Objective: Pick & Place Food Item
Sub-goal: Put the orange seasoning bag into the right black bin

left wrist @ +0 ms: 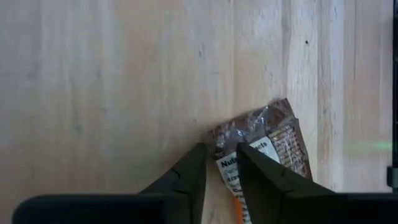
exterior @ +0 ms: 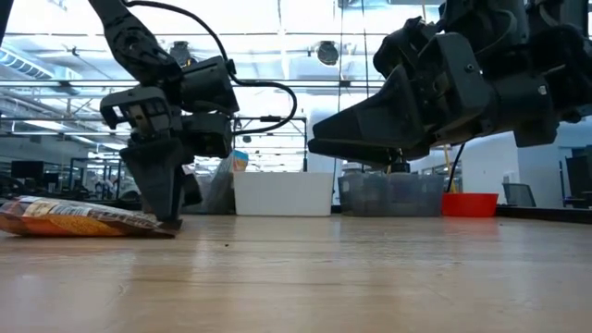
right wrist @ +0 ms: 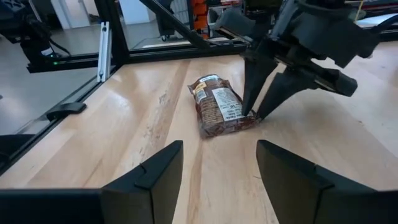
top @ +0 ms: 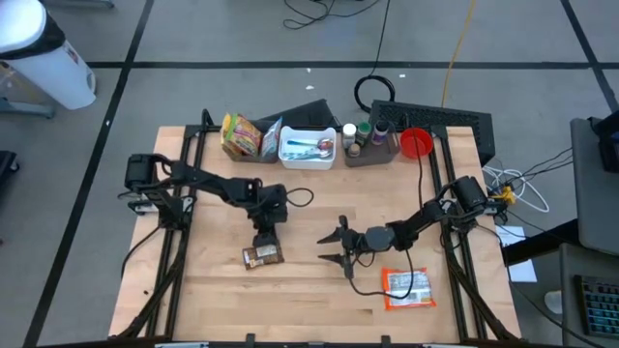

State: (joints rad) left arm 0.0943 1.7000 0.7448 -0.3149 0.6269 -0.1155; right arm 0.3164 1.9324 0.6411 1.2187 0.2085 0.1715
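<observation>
Wide pale wood desk point(top: 193, 300), planked, smooth, dark rails along both sides. At far edge: white rectangular bin point(top: 308, 150), red bowl point(top: 416, 143), grey tray w/ small bottles point(top: 372, 145), crinkly yellow-green snack bags point(top: 242, 135). Toward near right corner, flat orange-white pouch point(top: 406, 287), glossy.

Task item: brown snack pack point(top: 262, 255), lay flat on desk toward near edge, left of centre. Thin foil-type wrapper, shiny, wrinkled, crimped end seam, white label panel.

Left hand point(left wrist: 219, 162) angled down at pack's end nearest the far edge, tips at desk level, fingers point(left wrist: 186, 177) straddled the crimped corner w/ narrow gap. Mid-squeeze by the look; cannot tell whether wrapper was actually pinched yet or merely bracketed. Nothing lifted.

Right hand point(top: 340, 246) hovered above desk mid-width, right of pack, well apart from it, fingers spread, nothing in them. Waited.

Step in hand, as judged: close on pack's end & lift. Done well = bite taken deeper than the seam tip, since slick foil prob slips from a corner-only pinch; squeeze firm but contents likely brittle, so no crushing. Tips kept touching desk till closed, else thin edge could slide out under. Lift straight up, slow; pack prob dangles & swings from one end. Clear of right hand before carrying anywhere.
</observation>
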